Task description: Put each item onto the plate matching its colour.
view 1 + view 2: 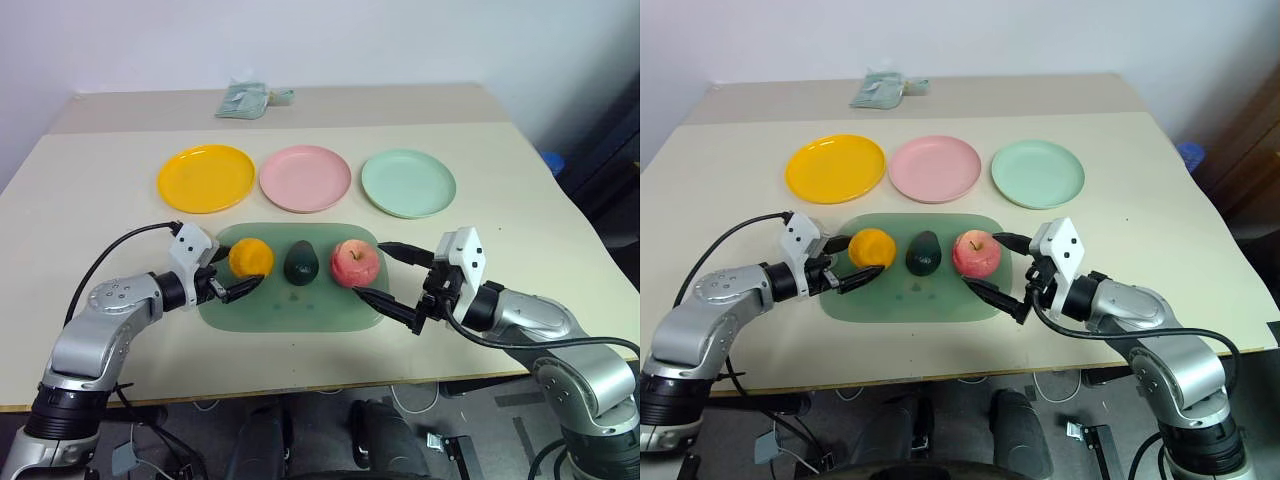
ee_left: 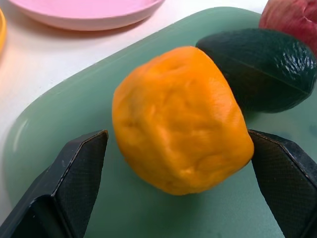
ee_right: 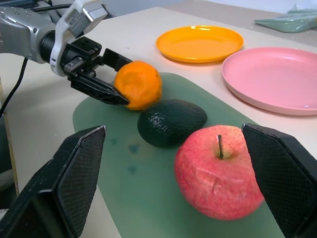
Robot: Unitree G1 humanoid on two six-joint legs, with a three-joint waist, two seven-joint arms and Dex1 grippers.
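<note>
The wide beige table (image 1: 90, 190) carried everything. On its near middle lay the translucent green board (image 1: 290, 305), and across that board sat the three fruits in a row.

Beyond the board stood the three plates side by side, all bare: the yellow-orange plate (image 1: 206, 178) on the robot's left, the pink plate (image 1: 305, 178) in the middle, the mint green plate (image 1: 408, 183) on the right. At the far edge of the table lay a pale green packet (image 1: 243, 99), well apart from the action.

Now the arms! The right gripper (image 1: 393, 277) came in level from the right, its jaws spread wide with the pinkish-red apple (image 1: 355, 264) between them; the fingertips (image 3: 69, 183) stood clear of the skin on both sides, nothing held. The left gripper (image 1: 232, 272) reached in from the left around the lumpy orange fruit (image 1: 250, 258); its jaws flanked the fruit closely, one fingertip (image 3: 106, 94) right up against it, but whether they actually pinched it could not be told.

The dark green avocado (image 1: 301, 263) lay between the two, close to the orange fruit and just beside the apple, with no gripper on it.
</note>
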